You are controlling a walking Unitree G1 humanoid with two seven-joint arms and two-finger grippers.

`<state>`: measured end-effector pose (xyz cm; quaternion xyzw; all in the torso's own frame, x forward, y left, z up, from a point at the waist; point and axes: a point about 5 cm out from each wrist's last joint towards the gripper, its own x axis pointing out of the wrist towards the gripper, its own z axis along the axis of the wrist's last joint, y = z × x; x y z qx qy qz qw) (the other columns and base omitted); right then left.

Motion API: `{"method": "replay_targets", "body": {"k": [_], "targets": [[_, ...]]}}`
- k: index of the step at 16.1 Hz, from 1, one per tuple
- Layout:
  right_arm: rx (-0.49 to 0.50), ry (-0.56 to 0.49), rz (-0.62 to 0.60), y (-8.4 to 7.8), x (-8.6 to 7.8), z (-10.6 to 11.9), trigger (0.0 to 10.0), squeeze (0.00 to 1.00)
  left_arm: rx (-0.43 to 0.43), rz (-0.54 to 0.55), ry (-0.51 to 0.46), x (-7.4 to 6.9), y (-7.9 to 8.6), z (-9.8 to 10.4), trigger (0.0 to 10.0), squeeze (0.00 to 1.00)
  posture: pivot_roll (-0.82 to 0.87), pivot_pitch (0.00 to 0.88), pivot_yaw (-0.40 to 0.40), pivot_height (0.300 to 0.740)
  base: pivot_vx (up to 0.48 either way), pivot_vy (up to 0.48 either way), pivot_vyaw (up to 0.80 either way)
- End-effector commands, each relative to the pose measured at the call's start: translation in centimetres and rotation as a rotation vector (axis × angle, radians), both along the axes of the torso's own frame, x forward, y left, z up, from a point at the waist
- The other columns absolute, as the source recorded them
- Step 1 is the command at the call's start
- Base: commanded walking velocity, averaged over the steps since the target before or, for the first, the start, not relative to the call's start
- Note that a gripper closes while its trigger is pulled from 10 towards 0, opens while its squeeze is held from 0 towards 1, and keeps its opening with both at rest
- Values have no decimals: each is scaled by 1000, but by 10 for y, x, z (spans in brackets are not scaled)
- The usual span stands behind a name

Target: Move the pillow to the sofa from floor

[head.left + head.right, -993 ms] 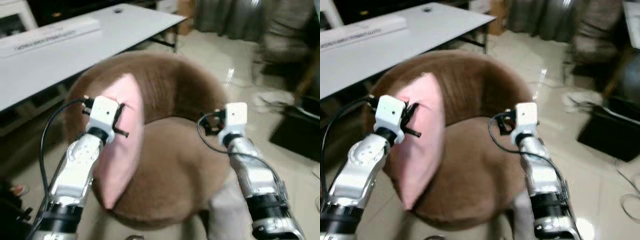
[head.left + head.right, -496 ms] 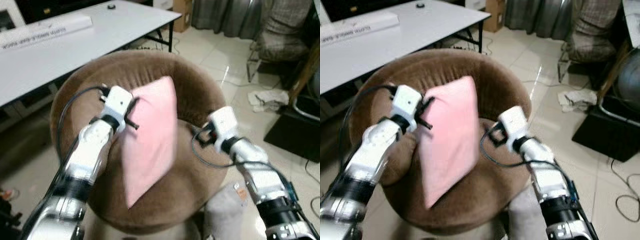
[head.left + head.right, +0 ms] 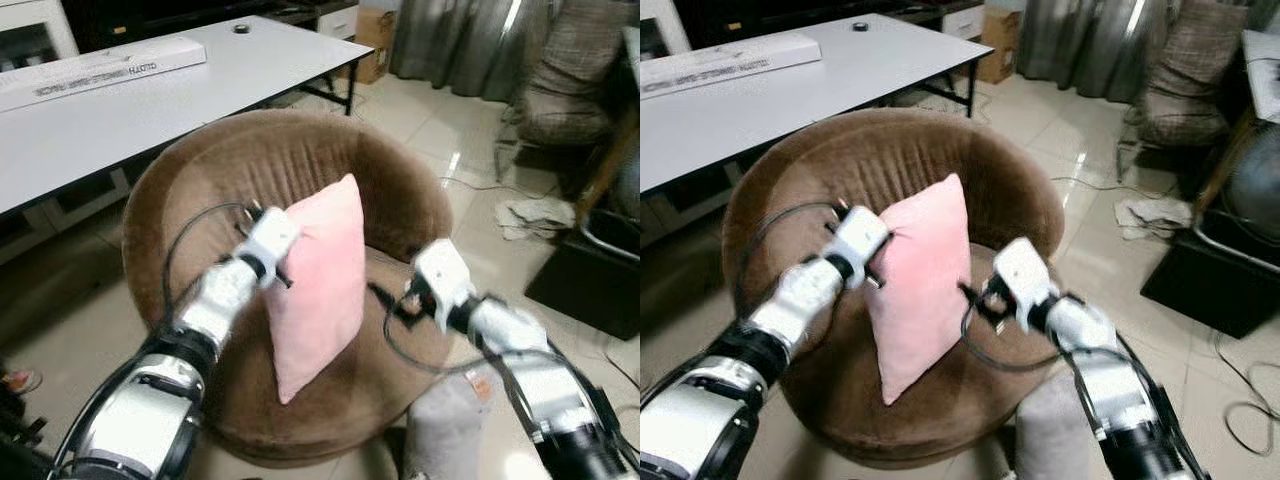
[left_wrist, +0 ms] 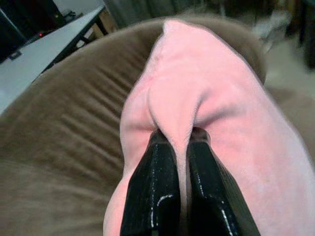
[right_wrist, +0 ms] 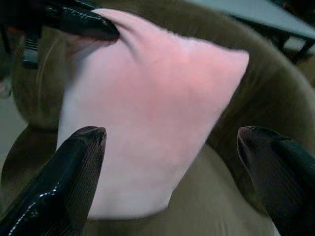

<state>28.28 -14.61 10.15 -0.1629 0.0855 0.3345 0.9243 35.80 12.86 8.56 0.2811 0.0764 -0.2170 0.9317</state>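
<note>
The pink pillow [image 3: 315,280] stands on end over the seat of the round brown sofa [image 3: 290,160], its upper corner up against the backrest and its lower corner down near the seat's front edge. The left gripper [image 4: 179,140] has its fingers [image 4: 157,187] clenched on a fold of the pillow's edge, on the side toward the sofa's left arm. The right gripper [image 5: 170,142] hangs just beside the pillow's other face with its fingers [image 5: 74,167] spread wide and released, apart from the fabric. Behind the sofa stands a white desk [image 3: 150,100] with a long white box [image 3: 95,70] near its far edge.
</note>
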Motion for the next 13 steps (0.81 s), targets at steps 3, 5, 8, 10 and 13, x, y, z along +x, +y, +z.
{"method": "replay_targets", "body": {"k": [3,5,8,10,13], "targets": [[-51,64,83,-2,-14,-9,10000,0,202,-23,-90,6,-1,6,10000,0,-45,0,-50,740,0,0,0],[-54,91,85,1,-18,-15,10000,0,294,29,-166,14,17,18,10000,0,-56,0,-43,740,0,0,0],[-37,112,71,6,-22,-19,10000,0,391,93,-214,19,42,28,10000,0,-55,0,-38,740,0,0,0],[-16,129,75,11,-26,-22,10000,0,439,112,-214,19,61,32,10000,0,-49,0,-38,740,0,0,0],[25,141,62,16,-29,-23,10000,0,463,109,-219,18,66,31,10000,0,-45,0,-38,740,0,0,0]]}}
